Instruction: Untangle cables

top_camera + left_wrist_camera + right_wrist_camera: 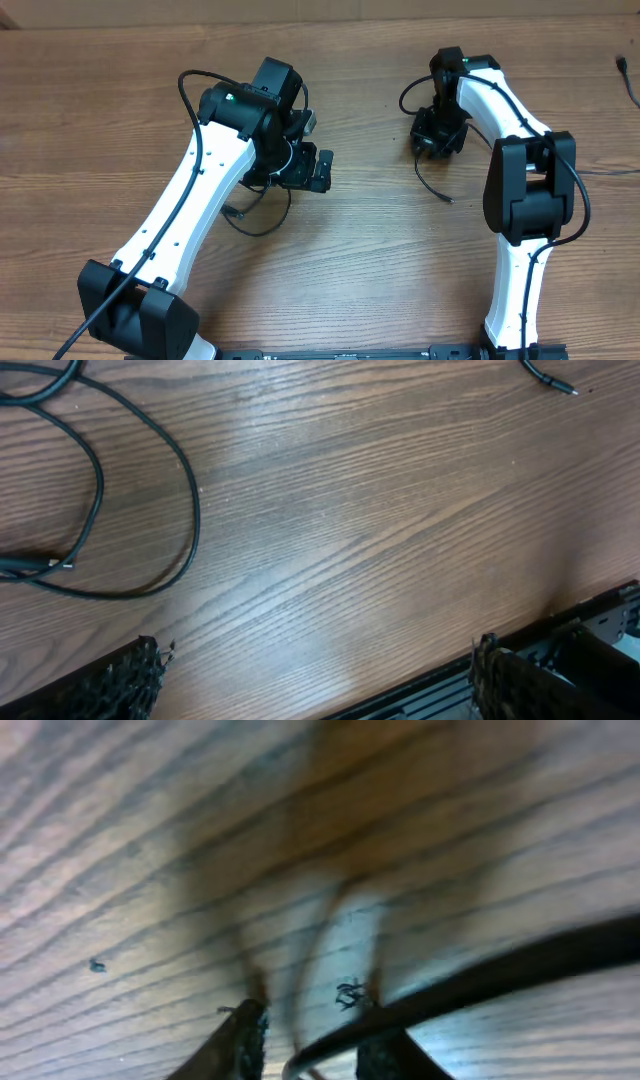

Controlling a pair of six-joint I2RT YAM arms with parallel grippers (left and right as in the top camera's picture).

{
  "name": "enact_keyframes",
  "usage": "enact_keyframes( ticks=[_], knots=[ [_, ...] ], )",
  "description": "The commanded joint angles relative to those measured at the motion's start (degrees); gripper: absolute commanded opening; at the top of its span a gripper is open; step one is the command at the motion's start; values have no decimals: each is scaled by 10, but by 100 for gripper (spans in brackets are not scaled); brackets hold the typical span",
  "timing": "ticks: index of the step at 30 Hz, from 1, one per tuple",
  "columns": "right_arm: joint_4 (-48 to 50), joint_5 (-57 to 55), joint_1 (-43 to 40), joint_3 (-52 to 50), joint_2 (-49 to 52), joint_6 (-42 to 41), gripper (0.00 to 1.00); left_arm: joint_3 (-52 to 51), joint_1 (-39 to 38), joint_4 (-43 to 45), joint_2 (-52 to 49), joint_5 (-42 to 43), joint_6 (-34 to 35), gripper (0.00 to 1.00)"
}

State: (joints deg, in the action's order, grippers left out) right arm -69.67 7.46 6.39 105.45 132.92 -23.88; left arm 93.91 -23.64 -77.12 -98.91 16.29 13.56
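Mostly wood-grain table; thin black cables, looping curves.

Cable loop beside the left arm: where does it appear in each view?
Overhead: the cable loop lies left of centre, just below the left gripper.
Left wrist: at the left side.
Right wrist: not in it; the strand there is a different cable.
Shared landmark: the grain of the wooden table.

table brown, streaky darker wood grain. cables plain black. left arm and right arm white shells with black joints, black wiring along them.
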Motion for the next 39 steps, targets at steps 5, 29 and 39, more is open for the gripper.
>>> enact_keyframes(
  ticks=[5,29,39],
  knots=[
    [13,-4,-9,45,-7,-1,4,6,-2,0,-2,-2,8,100],
    [130,-99,-43,306,-7,1,60,6,-2,0,-2,-2,8,100],
    [-25,-207,-139,306,-7,0,89,6,-2,0,-2,-2,8,100]
  ],
)
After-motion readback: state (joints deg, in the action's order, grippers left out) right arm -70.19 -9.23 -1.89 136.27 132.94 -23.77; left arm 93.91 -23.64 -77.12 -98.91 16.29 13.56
